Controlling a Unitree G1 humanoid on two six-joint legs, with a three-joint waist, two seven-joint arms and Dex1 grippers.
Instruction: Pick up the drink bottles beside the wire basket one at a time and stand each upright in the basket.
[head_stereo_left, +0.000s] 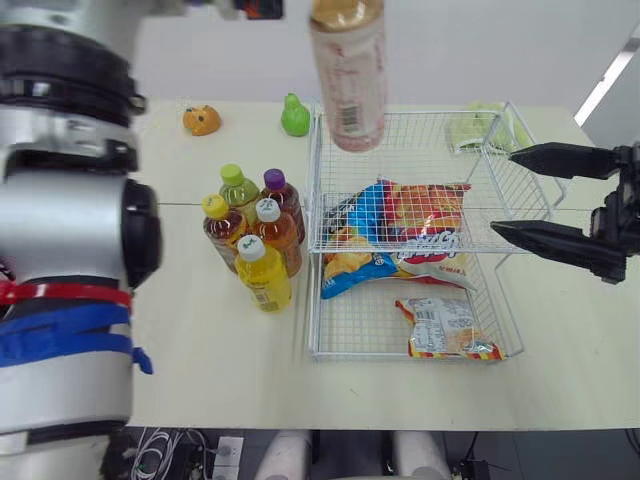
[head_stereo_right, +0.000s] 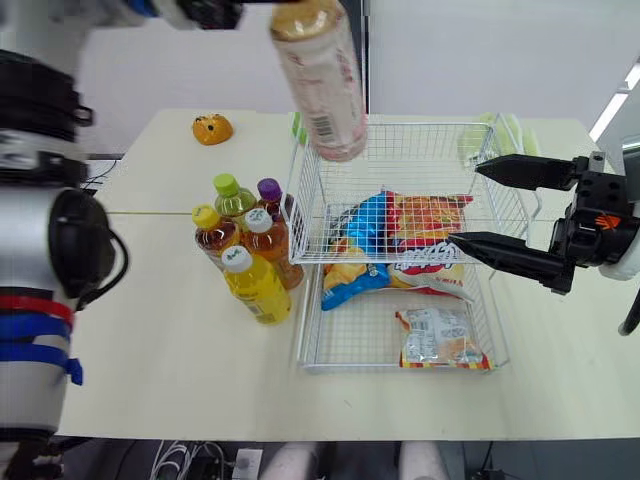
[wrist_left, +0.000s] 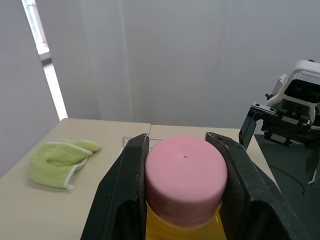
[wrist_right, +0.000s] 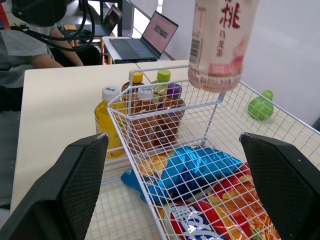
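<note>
Got the bottle pinched by its pink cap in the left gripper, both fingers clamped tight on it. That way it hangs base-down, a bit tilted, up in the air over the far left corner of the basket. I'd guess the far right part is the target, since the snack bags hog most of the floor. The right gripper is spread wide open and holding nothing, parked over the basket's right side, out of the way I reckon. Five other bottles stand bunched just left of the basket. It's a pale table with a green cloth and a toy pear at the far edge. Plain white wall behind, and a person sits by a laptop.
</note>
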